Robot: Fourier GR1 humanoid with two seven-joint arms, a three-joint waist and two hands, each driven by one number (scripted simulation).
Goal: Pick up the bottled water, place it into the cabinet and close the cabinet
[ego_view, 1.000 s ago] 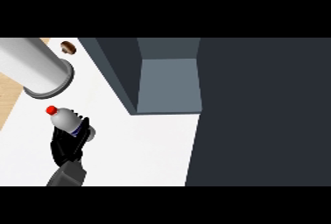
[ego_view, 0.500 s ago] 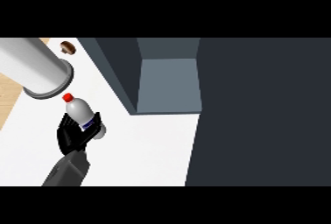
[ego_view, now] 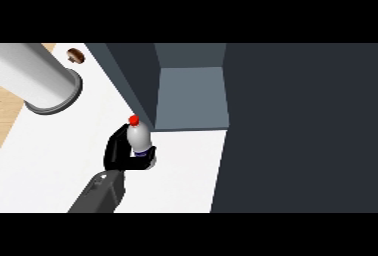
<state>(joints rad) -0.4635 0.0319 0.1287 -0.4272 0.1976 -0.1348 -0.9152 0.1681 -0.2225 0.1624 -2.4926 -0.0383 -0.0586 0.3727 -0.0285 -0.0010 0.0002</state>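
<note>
Clamped in the black left hand's (ego_view: pixel 117 152) fingers (ego_view: pixel 145 159), the red-capped clear plastic bottle (ego_view: pixel 138 138) could be knocked askew against the dark grey cabinet's (ego_view: pixel 190 95) wall if swung too tightly.

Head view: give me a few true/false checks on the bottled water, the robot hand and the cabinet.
1. The bottled water has a red cap. True.
2. The bottle lies on its side, untouched. False: it is roughly upright and the left robot hand is curled round it.
3. The bottle is already inside the cabinet. False: it is outside, near the left wall of the open compartment.
4. A big grey cylinder shows at the upper left. True.
5. Both robot hands show. False: only the left one does.
</note>
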